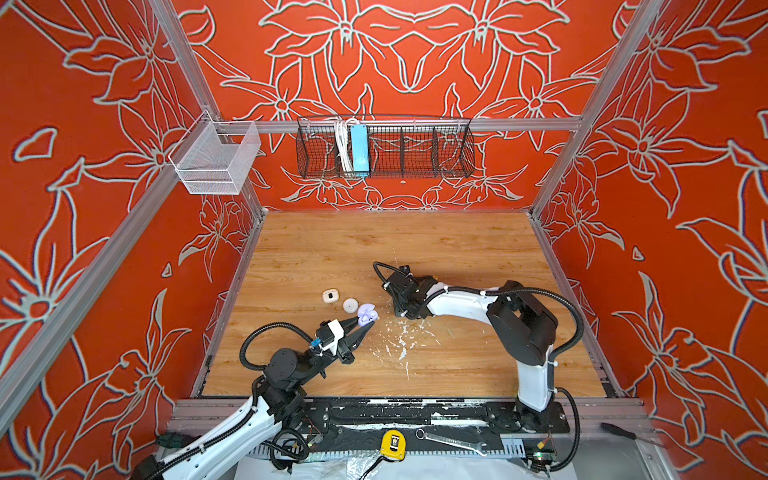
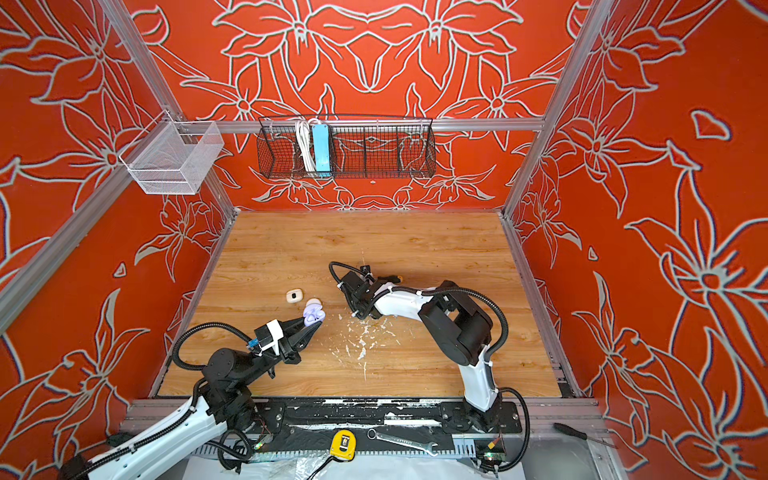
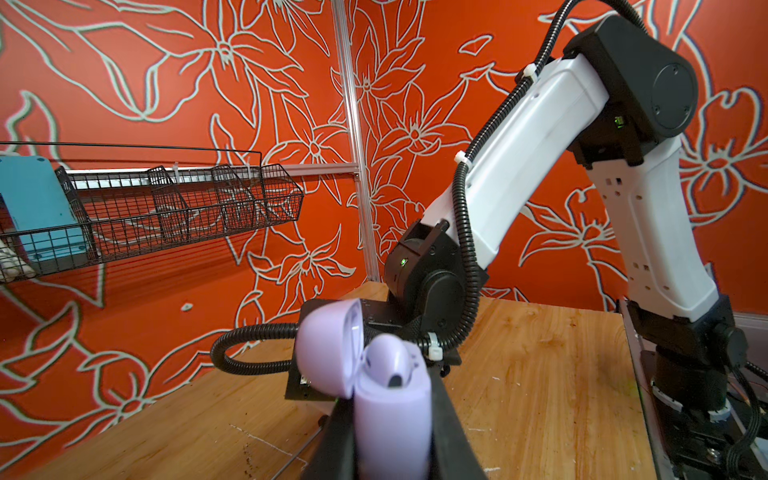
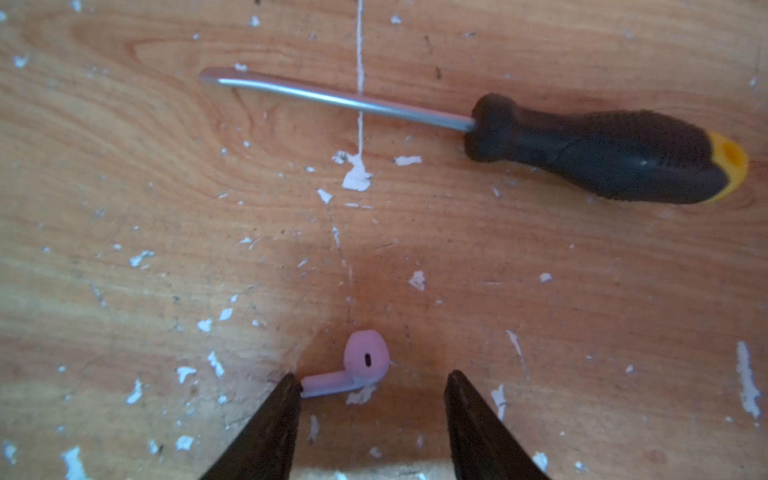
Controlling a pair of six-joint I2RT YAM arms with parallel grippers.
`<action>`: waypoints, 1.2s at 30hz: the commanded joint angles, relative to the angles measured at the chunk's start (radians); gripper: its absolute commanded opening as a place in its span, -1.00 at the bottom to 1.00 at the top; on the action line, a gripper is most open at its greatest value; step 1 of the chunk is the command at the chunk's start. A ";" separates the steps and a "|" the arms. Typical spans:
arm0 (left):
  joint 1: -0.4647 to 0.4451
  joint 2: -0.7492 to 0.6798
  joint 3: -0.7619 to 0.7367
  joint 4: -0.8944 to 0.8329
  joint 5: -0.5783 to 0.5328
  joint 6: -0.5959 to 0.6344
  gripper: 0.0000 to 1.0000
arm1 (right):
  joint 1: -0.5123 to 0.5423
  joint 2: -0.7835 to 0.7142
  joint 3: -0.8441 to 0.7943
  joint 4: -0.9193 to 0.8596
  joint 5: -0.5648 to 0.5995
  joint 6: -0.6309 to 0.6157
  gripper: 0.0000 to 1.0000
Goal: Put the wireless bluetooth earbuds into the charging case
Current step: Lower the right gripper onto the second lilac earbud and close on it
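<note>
Left gripper [image 1: 365,323] clamps the open lilac case [image 3: 390,415]; right gripper [image 4: 374,376], jaws apart, straddles a lilac earbud [image 4: 366,356], seemingly touching its stem.

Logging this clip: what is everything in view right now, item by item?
charging case: 1, lilac, lid open, clamped
seated earbud: 1, lilac, in that case
loose earbud: 1, lilac, on table
cream case: 1, on table
round white case: 1, on table beside charging case
screwdriver: 1, black, yellow end, on table
wire basket: 1, black, back rail, holds blue power strip
mesh basket: 1, white, left rail
tape measure: 1, yellow, front ledge
wrench: 1, silver, front ledge
left gripper: shut on charging case
right gripper: open, astride loose earbud
</note>
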 commanded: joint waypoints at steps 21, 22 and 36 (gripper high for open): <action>0.001 -0.015 0.032 -0.007 0.002 0.013 -1.00 | -0.025 -0.093 -0.150 0.069 -0.014 0.047 0.06; 0.001 -0.018 0.033 -0.010 0.000 0.013 -1.00 | -0.024 -0.087 -0.142 0.073 -0.015 0.046 0.07; 0.001 -0.038 0.033 -0.021 -0.001 0.015 -1.00 | -0.027 0.036 0.000 0.012 0.034 0.031 -0.05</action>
